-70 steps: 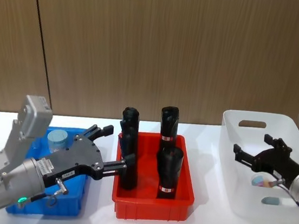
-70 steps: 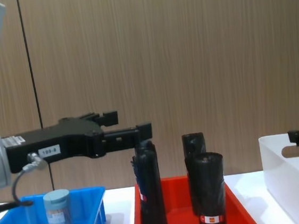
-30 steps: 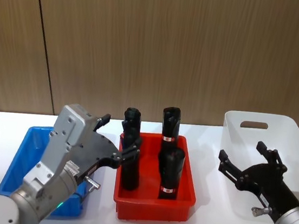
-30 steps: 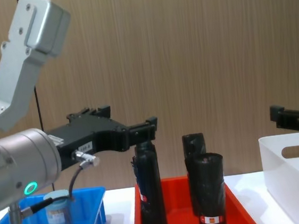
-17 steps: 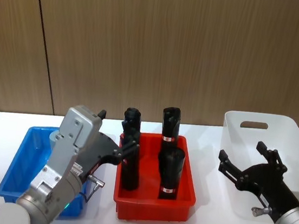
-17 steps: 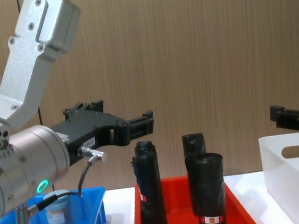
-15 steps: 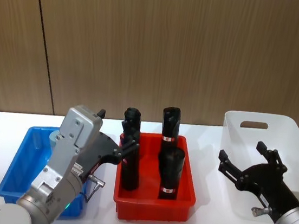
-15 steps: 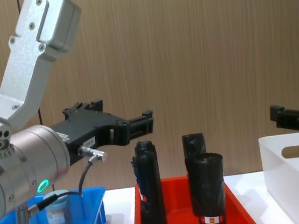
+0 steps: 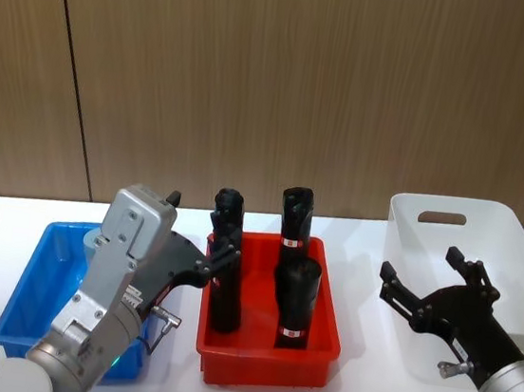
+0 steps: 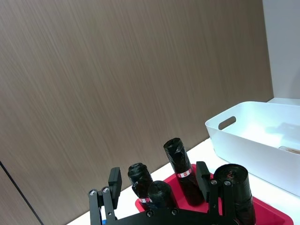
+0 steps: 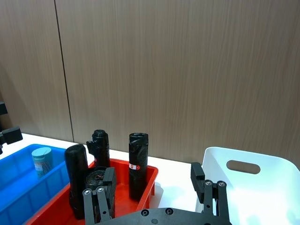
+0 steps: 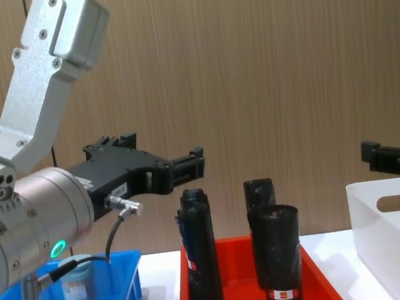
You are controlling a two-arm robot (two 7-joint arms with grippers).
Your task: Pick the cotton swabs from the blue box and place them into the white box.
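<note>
At the left, the blue box (image 9: 38, 269) holds one of the cotton swabs (image 12: 79, 286), a jar standing upright on its floor with its lid up, which we judge leaves it easy to take from above or from the side. The left gripper (image 9: 198, 229) hangs above it, over the edge where the box meets the red tray (image 9: 265, 364). Its jaws are spread wide with nothing between them, and it points toward the black rolls (image 9: 296, 296). We read that height as clearance (the rolls stand taller than the jar, and one is just beside the near finger). It would have to turn back and come down to reach the jar.

Further right, the right gripper (image 9: 423, 265) hovers at the near wall of the white box (image 9: 405, 235). It too is fully open and empty, and we take it as waiting by the drop-off point, clear of the left arm's path.
</note>
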